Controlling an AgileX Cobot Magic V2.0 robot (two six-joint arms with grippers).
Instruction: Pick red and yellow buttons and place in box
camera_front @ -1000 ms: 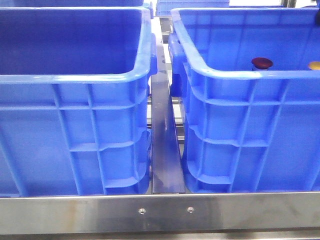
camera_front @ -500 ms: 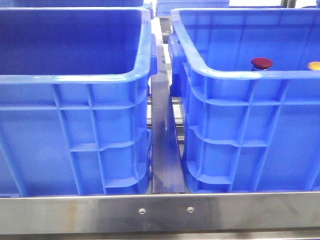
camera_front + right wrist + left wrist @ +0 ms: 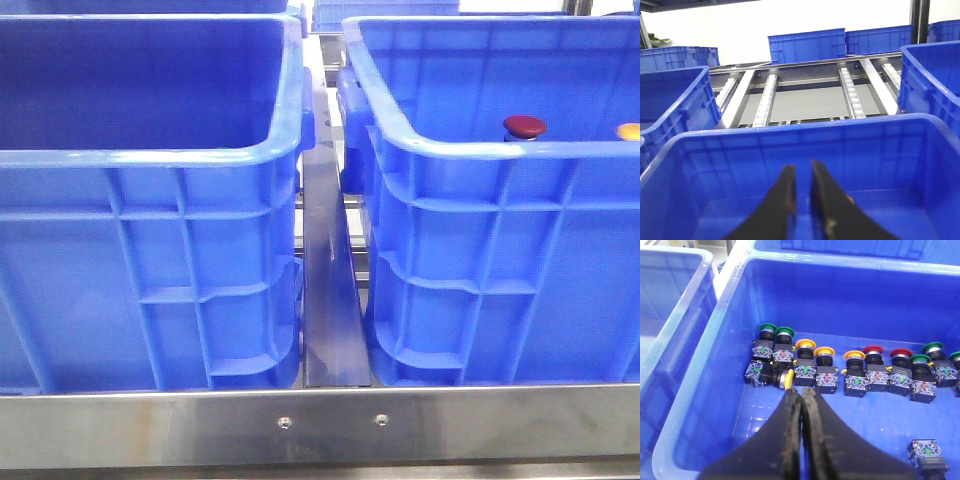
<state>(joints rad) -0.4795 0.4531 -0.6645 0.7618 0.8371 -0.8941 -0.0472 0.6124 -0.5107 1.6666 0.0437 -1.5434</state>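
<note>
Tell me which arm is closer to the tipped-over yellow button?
Left. Its gripper hangs just above the tipped yellow button, jaws closed. The right gripper hangs over a different crate, where a red and a yellow button show.
</note>
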